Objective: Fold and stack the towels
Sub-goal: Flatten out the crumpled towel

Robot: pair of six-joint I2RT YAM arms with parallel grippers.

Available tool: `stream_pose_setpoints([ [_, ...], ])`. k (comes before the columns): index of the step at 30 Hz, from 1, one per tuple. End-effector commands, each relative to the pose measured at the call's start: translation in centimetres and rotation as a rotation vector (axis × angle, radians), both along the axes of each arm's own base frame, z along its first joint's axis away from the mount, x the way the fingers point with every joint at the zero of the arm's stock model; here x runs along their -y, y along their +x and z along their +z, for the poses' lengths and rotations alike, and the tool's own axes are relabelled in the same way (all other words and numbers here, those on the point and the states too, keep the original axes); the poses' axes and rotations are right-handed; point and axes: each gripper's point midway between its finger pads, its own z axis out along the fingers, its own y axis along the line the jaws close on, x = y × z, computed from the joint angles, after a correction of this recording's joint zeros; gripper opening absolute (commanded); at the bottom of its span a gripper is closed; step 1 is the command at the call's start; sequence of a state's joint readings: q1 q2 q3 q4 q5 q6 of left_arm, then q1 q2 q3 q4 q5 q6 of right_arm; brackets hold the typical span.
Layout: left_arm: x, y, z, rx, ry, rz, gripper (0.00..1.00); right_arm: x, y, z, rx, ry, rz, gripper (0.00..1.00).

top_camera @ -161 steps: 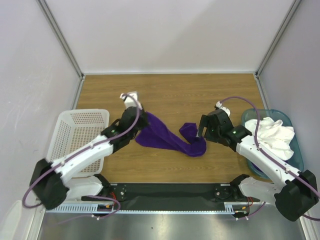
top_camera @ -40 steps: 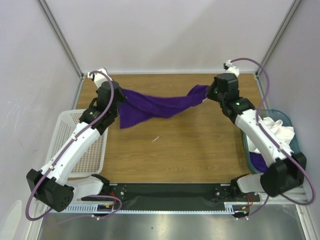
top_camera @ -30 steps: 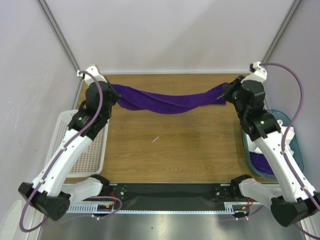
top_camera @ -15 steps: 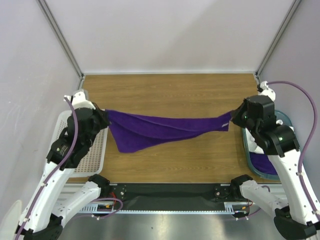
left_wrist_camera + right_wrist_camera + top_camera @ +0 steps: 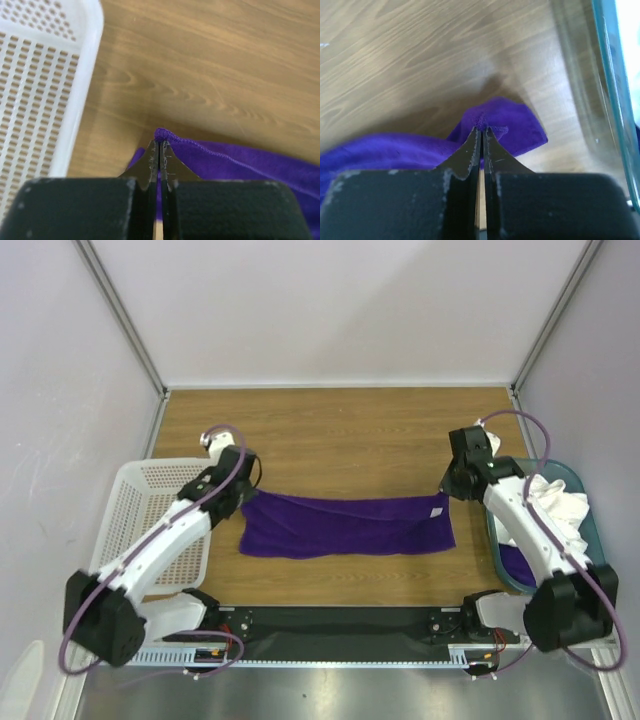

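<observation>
— Now, how is the spreading step best finished?

— The white basket point(image 5: 170, 464) stands at the left of the table point(image 5: 350, 425). Just beside it the left gripper point(image 5: 244, 497) is clamped on the far-left corner of the purple towel point(image 5: 345, 525). The towel is stretched as a long strip, its far edge held up off the wood. The right gripper point(image 5: 447, 490) is clamped on the far-right corner, next to the white tag point(image 5: 437, 510) and near the teal bin point(image 5: 600, 545). By estimate, both corners should be set down evenly with the far edge taut and straight. The jaws should part only once the cloth rests without wrinkles. The near edge looks slightly bowed, so a small outward pull may square it before folding.

— What do the wrist views add?

— The left wrist view shows the fingers point(image 5: 147, 165) pressed together, with the hemmed corner nipped at their tips and the basket wall not touched. The right wrist view shows the fingers point(image 5: 467, 155) closed on a bunched, partly turned-over corner, which the arm hides from above. Only the top view shows the whole outline of the towel. It also shows the white towel point(image 5: 555, 505) and a second purple towel point(image 5: 515, 562) inside the bin.
</observation>
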State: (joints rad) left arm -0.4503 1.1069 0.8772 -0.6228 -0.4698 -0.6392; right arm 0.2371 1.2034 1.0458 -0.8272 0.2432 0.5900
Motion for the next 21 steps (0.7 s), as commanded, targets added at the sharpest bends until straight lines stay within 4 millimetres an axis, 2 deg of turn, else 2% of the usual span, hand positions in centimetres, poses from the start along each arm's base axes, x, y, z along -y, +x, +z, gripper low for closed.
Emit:
stream_pose_setpoints([
  [1,0.4,5.2,2.0,0.153,0.017,0.066,0.00,0.0,5.7,1.7,0.165,0.003,0.013,0.00],
  [3,0.7,7.0,1.4,0.152,0.037,0.074,0.00,0.7,7.1,0.9,0.156,0.007,0.001,0.00],
  [4,0.9,8.1,0.4,0.123,0.059,0.074,0.00,0.9,8.4,0.0,0.147,0.010,-0.002,0.00],
  [7,1.4,10.4,-0.1,0.128,0.065,0.073,0.00,1.5,10.6,-2.1,0.123,0.054,-0.014,0.00],
  [8,1.5,11.0,-1.3,0.103,0.083,0.073,0.00,1.6,11.3,-2.4,0.123,0.065,-0.014,0.00],
  [10,1.3,12.4,-1.4,0.106,0.094,0.082,0.00,1.9,12.4,-3.0,0.123,0.084,-0.017,0.00],
  [11,1.1,12.8,-2.5,0.083,0.109,0.085,0.00,1.9,13.0,-3.8,0.107,0.086,-0.014,0.00],
  [13,0.6,13.8,-2.5,0.086,0.109,0.096,0.00,1.9,14.0,-4.1,0.116,0.096,-0.006,0.00],
  [14,0.6,14.3,-2.7,0.093,0.103,0.094,0.00,1.9,14.3,-4.9,0.099,0.095,-0.008,0.00],
  [15,0.6,14.7,-3.5,0.076,0.100,0.084,0.00,1.9,15.1,-4.6,0.113,0.095,-0.010,0.00],
  [17,0.6,15.8,-3.7,0.085,0.089,0.070,0.00,2.0,15.6,-5.2,0.108,0.094,-0.018,0.00],
  [18,0.7,16.1,-4.4,0.071,0.101,0.054,0.00,2.2,16.1,-5.8,0.101,0.092,-0.024,0.00],
  [21,0.7,17.2,-4.7,0.073,0.122,0.049,0.02,2.8,17.1,-6.9,0.094,0.091,-0.055,0.00],
])
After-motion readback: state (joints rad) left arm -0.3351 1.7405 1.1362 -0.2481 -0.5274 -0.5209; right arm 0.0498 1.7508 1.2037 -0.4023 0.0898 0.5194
